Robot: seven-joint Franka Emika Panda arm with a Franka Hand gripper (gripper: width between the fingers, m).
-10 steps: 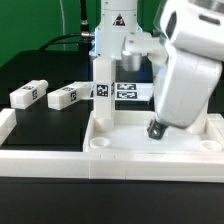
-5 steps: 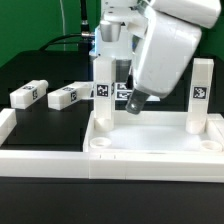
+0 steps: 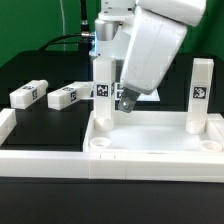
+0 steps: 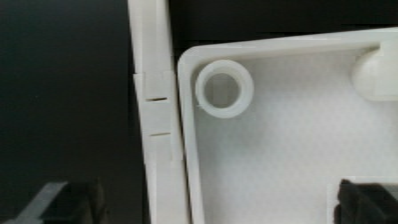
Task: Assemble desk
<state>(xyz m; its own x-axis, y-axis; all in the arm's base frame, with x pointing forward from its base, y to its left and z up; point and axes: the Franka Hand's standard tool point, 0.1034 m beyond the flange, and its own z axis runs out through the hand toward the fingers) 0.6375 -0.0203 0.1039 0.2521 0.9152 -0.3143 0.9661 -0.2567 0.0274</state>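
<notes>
Your gripper (image 3: 126,102) spread wide and empty, over the desk top (image 3: 150,160) along the worktop's near edge, just beside an upright leg (image 3: 102,80).

Smooth, seemingly matt white plastic desk top (image 3: 150,137) and legs (image 3: 102,112); matt black table (image 3: 50,125).

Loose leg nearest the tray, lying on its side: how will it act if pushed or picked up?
The leg has flat square sides and lies flat on the table, so it should slide, not roll. It looks like stiff moulded plastic, so probably rigid and light. Smooth faces may slip in the fingers.
</notes>
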